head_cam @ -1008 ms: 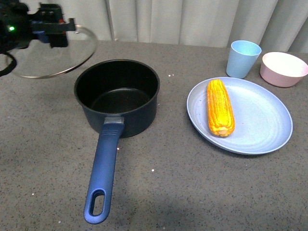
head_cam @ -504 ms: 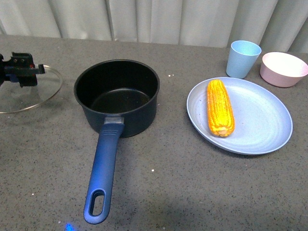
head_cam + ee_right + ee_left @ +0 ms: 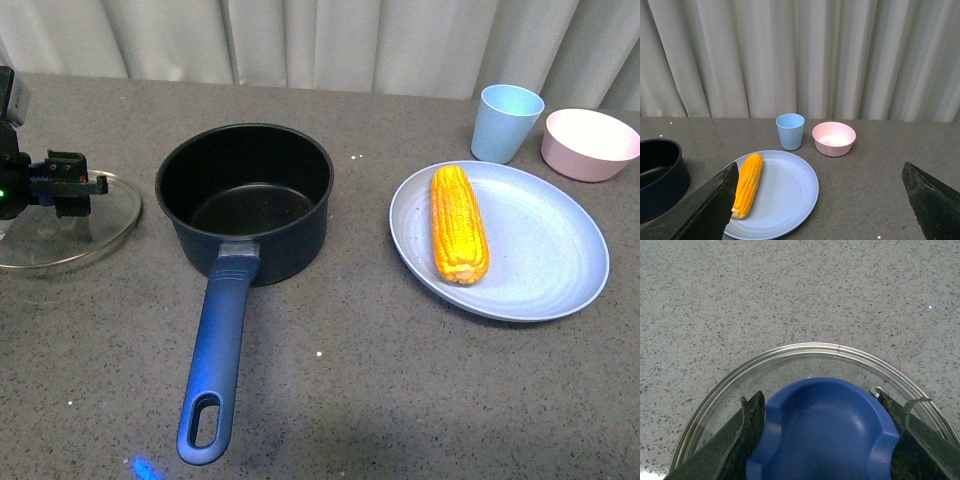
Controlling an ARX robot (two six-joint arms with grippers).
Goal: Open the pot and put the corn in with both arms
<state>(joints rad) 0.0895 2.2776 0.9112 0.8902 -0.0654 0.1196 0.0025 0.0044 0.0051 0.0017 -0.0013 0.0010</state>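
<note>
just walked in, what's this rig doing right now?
The left gripper is shut on the blue knob of the glass lid, holding it low beside the pot, on the pot's left. Whether the lid touches the table is unclear. The pot is open and empty. The corn lies on the blue plate, untouched. The right gripper hangs open above the table, facing the plate.

lid [image 3: 97, 226]: cut by front view's edge | pot [image 3: 660, 176]: half outside right wrist view
</note>
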